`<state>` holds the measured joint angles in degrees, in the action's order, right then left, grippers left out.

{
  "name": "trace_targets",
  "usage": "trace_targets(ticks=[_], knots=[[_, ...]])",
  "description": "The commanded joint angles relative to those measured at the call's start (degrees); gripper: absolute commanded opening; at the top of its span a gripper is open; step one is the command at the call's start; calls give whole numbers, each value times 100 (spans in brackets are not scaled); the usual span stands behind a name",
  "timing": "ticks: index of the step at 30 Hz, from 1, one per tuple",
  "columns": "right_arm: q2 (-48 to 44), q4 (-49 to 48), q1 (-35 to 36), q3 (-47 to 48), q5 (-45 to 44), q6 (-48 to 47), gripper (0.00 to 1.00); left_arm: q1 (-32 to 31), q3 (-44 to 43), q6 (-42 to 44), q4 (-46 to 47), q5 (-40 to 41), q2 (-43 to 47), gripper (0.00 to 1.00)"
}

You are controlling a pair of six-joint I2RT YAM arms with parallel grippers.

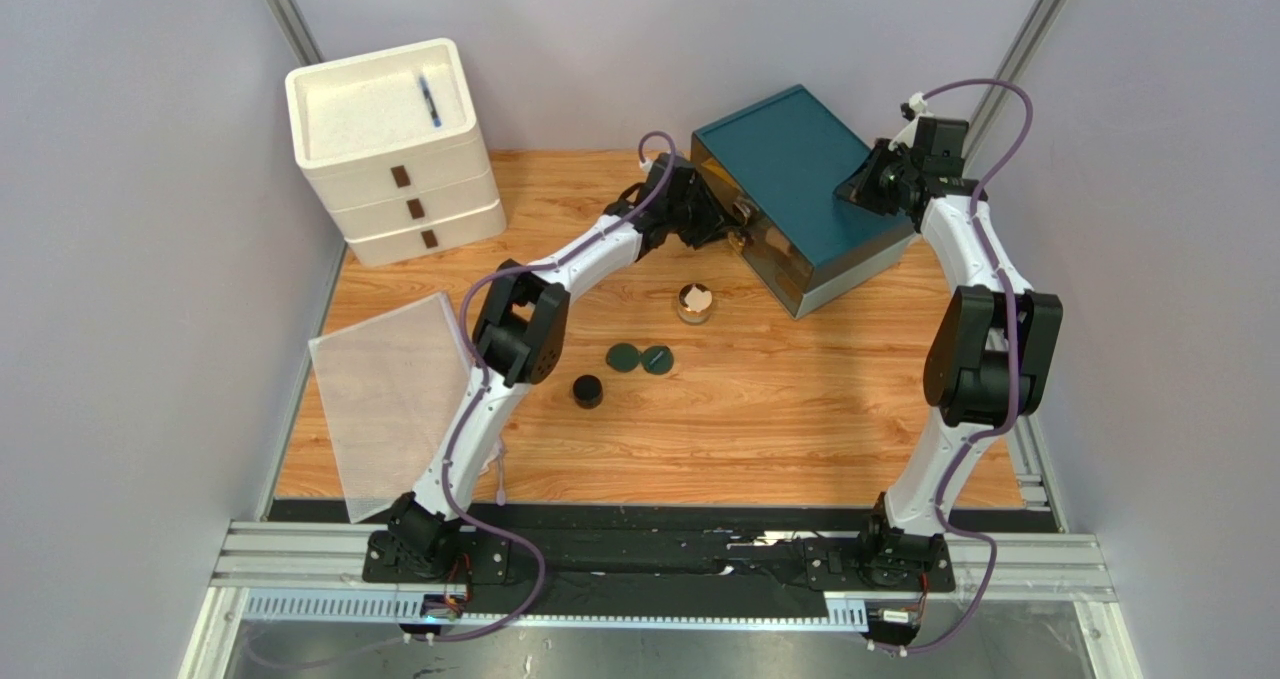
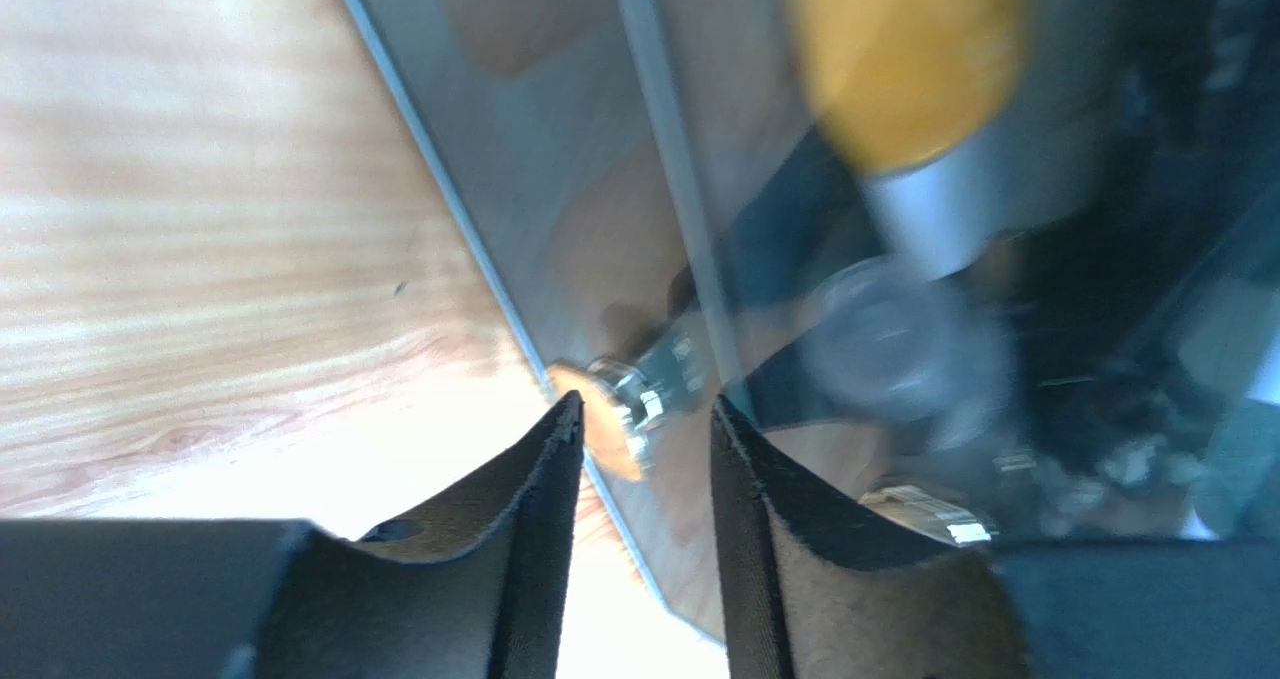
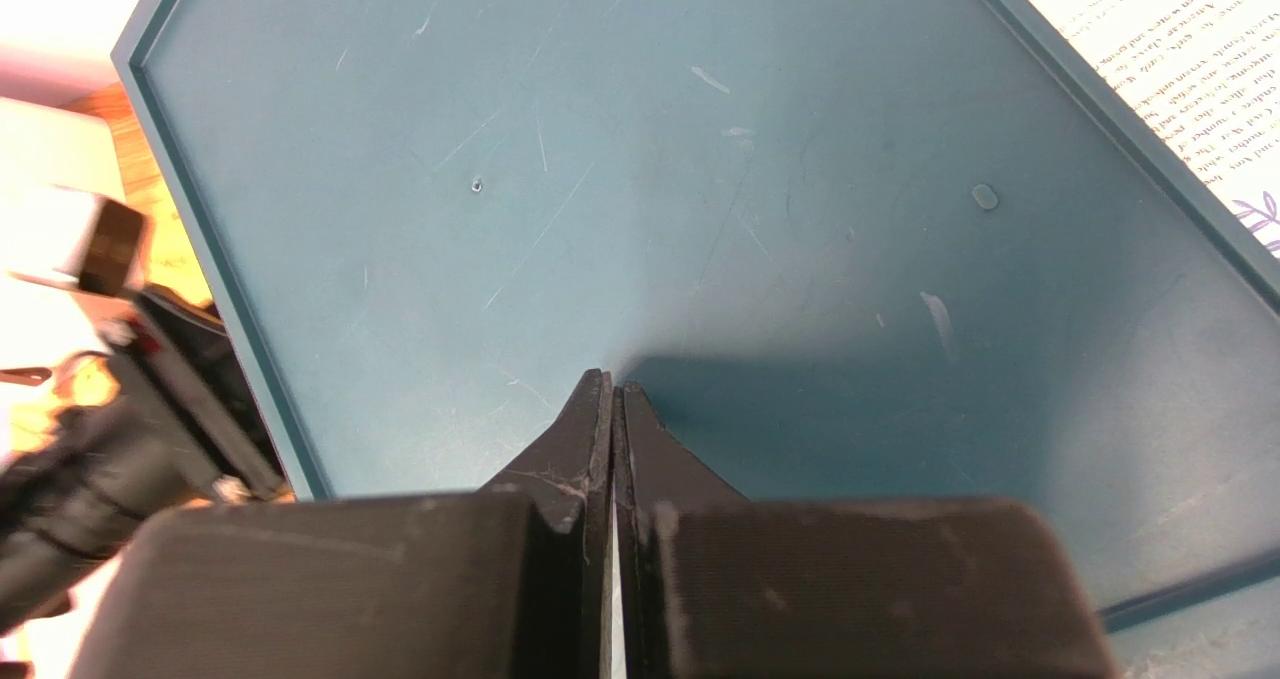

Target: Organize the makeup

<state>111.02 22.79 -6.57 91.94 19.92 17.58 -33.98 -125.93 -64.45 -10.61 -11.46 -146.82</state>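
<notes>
Left gripper [image 2: 643, 409] at the open front of the box [image 1: 789, 147], fingers [image 2: 526, 514] parted by a narrow gap. Something small, orange and metallic just past the tips; cannot tell whether gripped. Deeper inside, blurred, an orange tube [image 2: 902, 49]. Right gripper [image 3: 613, 387] low over the box lid, fingers pressed together, holding nothing. Out on the table [image 1: 812, 424], apart from the box: gold-lidded jar [image 1: 693, 304], two compacts [image 1: 639, 358] side by side, black jar [image 1: 586, 391] just left of those. Far left, drawers [image 1: 394, 154] with a pen [image 1: 428, 102] on top. Below them, a sheet [image 1: 391, 402].
</notes>
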Motion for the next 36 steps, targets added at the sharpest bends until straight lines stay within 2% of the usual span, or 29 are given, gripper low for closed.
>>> trace_targets(ticks=[1, 6, 12, 20, 29, 36], knots=[[1264, 2002, 68, -643, -815, -361, 0, 31, -993, 63, -1003, 417, -214, 42], [1282, 2019, 68, -616, -815, -361, 0, 32, -1013, 47, -1198, 259, -320, 42], [1282, 2028, 68, -598, -815, -370, 0, -12, -617, -51, -688, -13, -206, 41], [1282, 1993, 68, -616, -753, -317, 0, -118, -731, 222, -985, -102, -206, 42], [1246, 1984, 68, -695, -771, -352, 0, -206, -766, 222, -1786, 601, -119, 43], [1211, 1984, 68, -713, -753, -343, 0, -188, -1118, 196, -2375, 1129, -136, 42]])
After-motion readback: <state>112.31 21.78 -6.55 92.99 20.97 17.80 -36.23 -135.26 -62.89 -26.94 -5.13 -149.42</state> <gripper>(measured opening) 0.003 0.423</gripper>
